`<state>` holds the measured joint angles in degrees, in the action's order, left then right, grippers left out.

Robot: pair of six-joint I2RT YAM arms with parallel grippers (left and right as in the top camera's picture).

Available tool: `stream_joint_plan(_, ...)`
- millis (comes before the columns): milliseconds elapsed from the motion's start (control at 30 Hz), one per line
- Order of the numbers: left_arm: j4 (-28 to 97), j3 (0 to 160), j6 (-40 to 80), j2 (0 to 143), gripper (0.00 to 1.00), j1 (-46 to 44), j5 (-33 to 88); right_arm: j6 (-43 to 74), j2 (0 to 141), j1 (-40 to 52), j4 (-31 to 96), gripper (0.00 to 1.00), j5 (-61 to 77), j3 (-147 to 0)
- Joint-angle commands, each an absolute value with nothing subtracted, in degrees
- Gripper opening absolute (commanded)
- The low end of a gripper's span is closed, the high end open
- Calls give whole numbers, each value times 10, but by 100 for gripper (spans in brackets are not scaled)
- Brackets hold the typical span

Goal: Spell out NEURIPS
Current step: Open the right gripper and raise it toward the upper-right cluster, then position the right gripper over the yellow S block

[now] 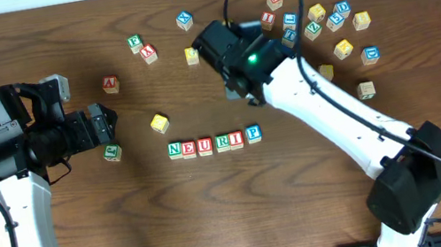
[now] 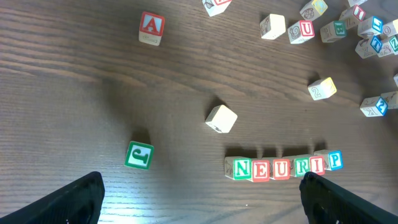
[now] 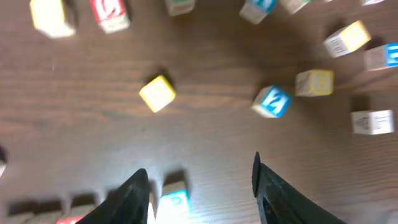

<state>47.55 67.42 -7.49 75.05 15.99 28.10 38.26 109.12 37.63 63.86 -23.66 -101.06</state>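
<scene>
Overhead, six lettered blocks stand close together as the NEURIP row (image 1: 213, 143) in the middle of the table (image 1: 25, 30), letters up so the word reads left to right. The P block (image 1: 253, 133) ends it, leaving room on its right for the S. That S is not yet placed, and I cannot tell which of the loose blocks (image 1: 343, 48) carries it. The right gripper (image 3: 198, 168) hangs just beyond the P, fingers spread and empty, apparently free to fetch. The left gripper (image 2: 200, 180), likewise spread and empty, sits off left, probably keeping clear.
</scene>
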Motion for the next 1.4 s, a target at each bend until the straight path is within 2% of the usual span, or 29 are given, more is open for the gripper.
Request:
stream_joint_plan(0,475,686,-72,748,99,162,278,402,1082,347,654,50,-276,-1027)
stream_joint_plan(233,475,686,-72,748,99,162,278,433,1082,280,703,49,-277,-1027)
stream_joint_plan(467,475,686,-72,748,99,162,278,433,1082,251,739,50,-275,-1027)
stream_joint_plan(967,475,686,-72,748,99,162,278,415,1082,244,702,56,-276,-1027)
stream_joint_plan(1367,475,686,-72,748,99,162,278,371,1082,179,675,59,-266,-1027)
